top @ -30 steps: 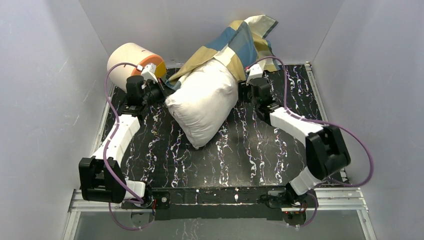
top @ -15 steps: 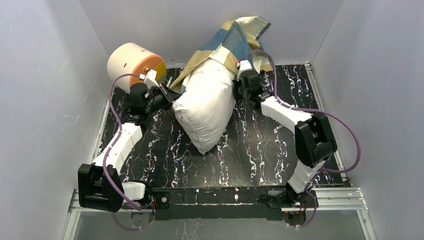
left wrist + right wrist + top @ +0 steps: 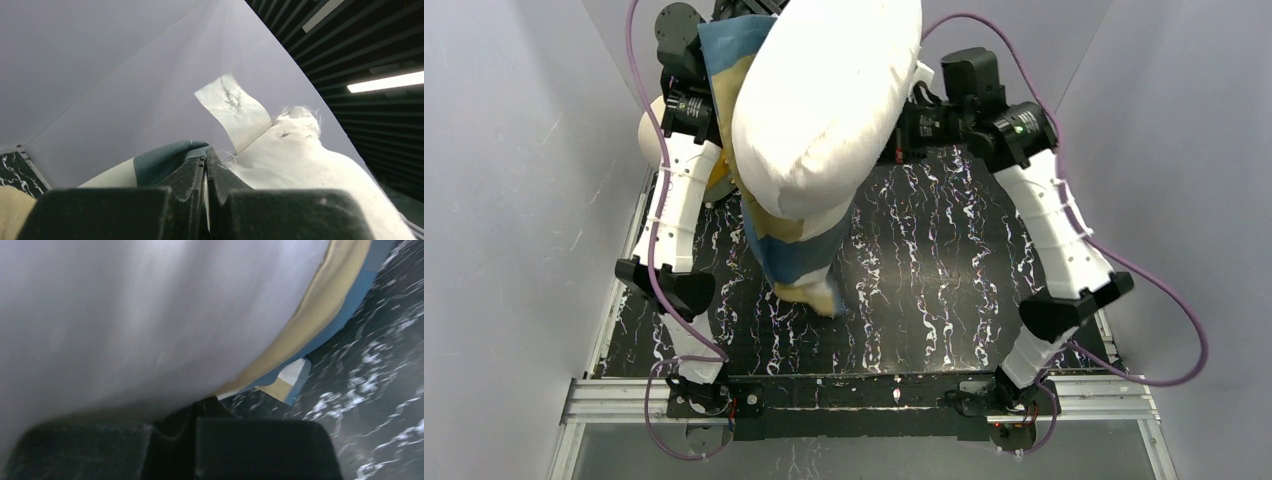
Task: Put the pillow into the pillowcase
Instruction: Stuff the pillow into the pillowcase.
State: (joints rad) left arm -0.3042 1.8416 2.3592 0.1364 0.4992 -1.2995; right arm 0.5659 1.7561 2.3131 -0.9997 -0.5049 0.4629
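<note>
over the table (image 3: 924,280), pillow (image 3: 824,90) (pillowcase (image 3: 794,250) below)

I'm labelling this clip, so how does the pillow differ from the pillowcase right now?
The pillow is plain white; the pillowcase has blue, tan and cream blocks. The pillow is plump and stuffed; the pillowcase hangs thin and limp. The pillow is up high; the pillowcase trails below it. Both are soft fabric.
</note>
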